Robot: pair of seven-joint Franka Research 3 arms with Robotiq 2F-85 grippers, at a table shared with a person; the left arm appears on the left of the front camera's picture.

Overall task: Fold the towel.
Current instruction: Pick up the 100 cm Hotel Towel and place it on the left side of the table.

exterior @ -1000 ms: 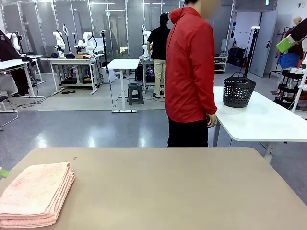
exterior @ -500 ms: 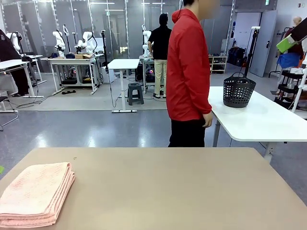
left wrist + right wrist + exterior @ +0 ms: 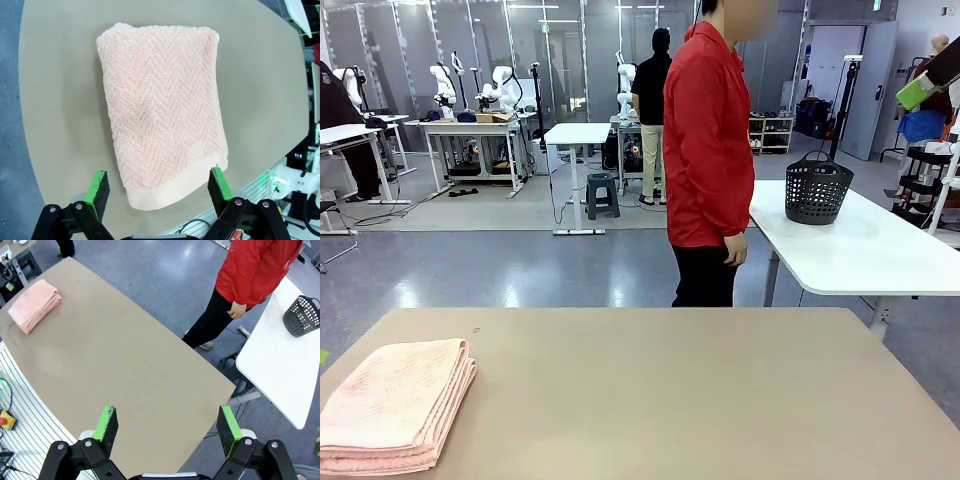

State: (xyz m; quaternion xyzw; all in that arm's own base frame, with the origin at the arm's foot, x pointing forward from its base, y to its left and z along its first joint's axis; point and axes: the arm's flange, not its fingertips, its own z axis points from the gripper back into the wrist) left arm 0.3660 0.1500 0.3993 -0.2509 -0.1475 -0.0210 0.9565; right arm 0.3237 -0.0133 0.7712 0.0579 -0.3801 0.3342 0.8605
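Already folded: towel [image 3: 162, 107] in a compact stack near table [image 3: 700, 400] edge, clear of both arms. Left gripper [image 3: 159, 186] spread wide above it, empty. Right gripper [image 3: 166, 429] likewise wide, empty, well apart.

L gripper [image 3: 159, 186]: jaws wide apart, nothing between the pads, raised well above the table, tilted down at an angle.
L fingers [image 3: 98, 188]: black w/ green pads, one each side at the bottom edge of the left wrist view, approx. level w/ each other.
R gripper [image 3: 167, 426]: jaws spread wide too, empty, held high, tilted down & outward over the table.
R fingers [image 3: 107, 423]: green pads facing each other, both clean in view, touching nothing.
Person's hand [image 3: 735, 252]: hangs loose at the hip, far side, fingers lightly curled, holding nothing.
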